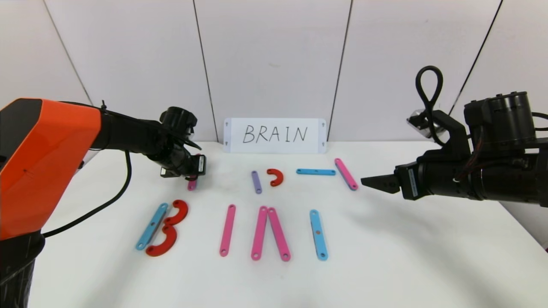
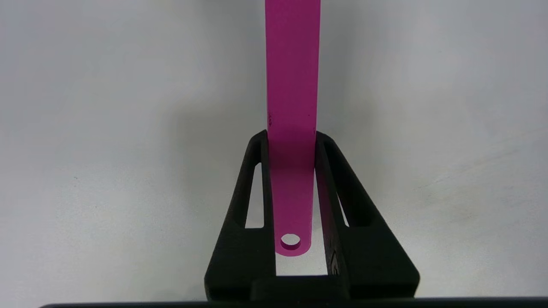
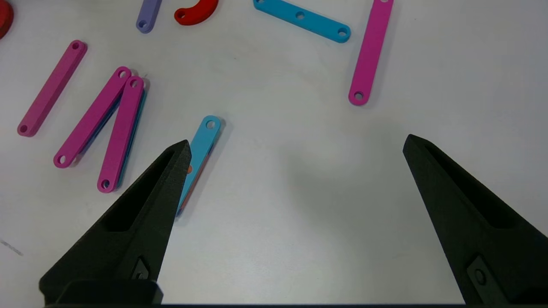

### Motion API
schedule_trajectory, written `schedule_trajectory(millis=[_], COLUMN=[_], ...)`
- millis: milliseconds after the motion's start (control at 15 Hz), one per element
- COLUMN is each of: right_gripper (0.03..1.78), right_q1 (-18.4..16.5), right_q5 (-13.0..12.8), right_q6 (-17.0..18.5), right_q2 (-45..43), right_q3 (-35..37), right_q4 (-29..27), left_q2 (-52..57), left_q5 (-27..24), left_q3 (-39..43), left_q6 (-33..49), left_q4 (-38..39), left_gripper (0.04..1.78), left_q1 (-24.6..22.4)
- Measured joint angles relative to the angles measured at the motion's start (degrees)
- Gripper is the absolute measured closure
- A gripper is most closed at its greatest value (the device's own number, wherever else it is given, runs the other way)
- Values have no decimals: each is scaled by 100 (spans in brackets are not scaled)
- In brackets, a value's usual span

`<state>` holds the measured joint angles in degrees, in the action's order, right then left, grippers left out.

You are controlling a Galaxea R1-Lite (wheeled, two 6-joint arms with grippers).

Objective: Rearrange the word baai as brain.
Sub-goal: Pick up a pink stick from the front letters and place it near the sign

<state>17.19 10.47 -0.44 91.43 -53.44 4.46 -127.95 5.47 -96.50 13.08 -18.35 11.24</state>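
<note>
My left gripper (image 1: 195,171) is shut on a pink strip (image 1: 192,185) low over the table at the back left. In the left wrist view the strip (image 2: 292,85) runs lengthwise between the fingers (image 2: 261,171). The front row holds a blue strip (image 1: 151,226) with two red curves (image 1: 177,212) forming a B, a lone pink strip (image 1: 227,230), two pink strips (image 1: 259,233) meeting at the top, and a blue strip (image 1: 318,234). My right gripper (image 1: 376,183) is open and empty above the table's right side; it also shows in the right wrist view (image 3: 295,143).
Behind the row lie a purple strip (image 1: 256,182), a red curve (image 1: 275,176), a blue strip (image 1: 316,172) and a pink strip (image 1: 346,173). A white card (image 1: 275,135) reading BRAIN leans on the back wall. Bare table (image 1: 428,256) lies below the right gripper.
</note>
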Motion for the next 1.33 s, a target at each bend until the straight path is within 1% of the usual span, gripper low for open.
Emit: schedule_trajectory(millis=[67, 200, 267, 400, 533, 667, 733, 867, 1133, 1333], right_gripper=[8, 8, 8, 8, 8, 8, 8, 8, 8, 8], right_q1=[0, 1, 1, 1, 0, -5, -7, -24, -77, -90], right_q5=[-2, 0, 0, 0, 0, 0, 0, 0, 0, -2], right_q6=[2, 2, 2, 2, 2, 2, 2, 15, 20, 28], right_q2=[0, 0, 0, 0, 0, 0, -2, -2, -4, -4], right_q3=[2, 13, 22, 26, 28, 28, 28, 28, 26, 22], right_q4=[0, 5, 5, 5, 5, 5, 7, 7, 7, 7], left_q2=[-22, -52, -61, -63, -29, 138, 277, 594, 1250, 1545], left_q5=[1, 0, 1, 1, 0, 4, 4, 4, 6, 0], left_q3=[-7, -16, -20, -24, -11, 94, 199, 541, 1532, 1982], left_q6=[-5, -7, -7, -5, -2, -18, -38, -101, -377, -358], left_q4=[0, -1, -1, -9, -17, -30, -61, -163, -188, -207], left_gripper=[142, 123, 109, 73, 43, 22, 14, 8, 8, 8], left_q1=[0, 0, 0, 0, 6, 39, 91, 260, 907, 1348])
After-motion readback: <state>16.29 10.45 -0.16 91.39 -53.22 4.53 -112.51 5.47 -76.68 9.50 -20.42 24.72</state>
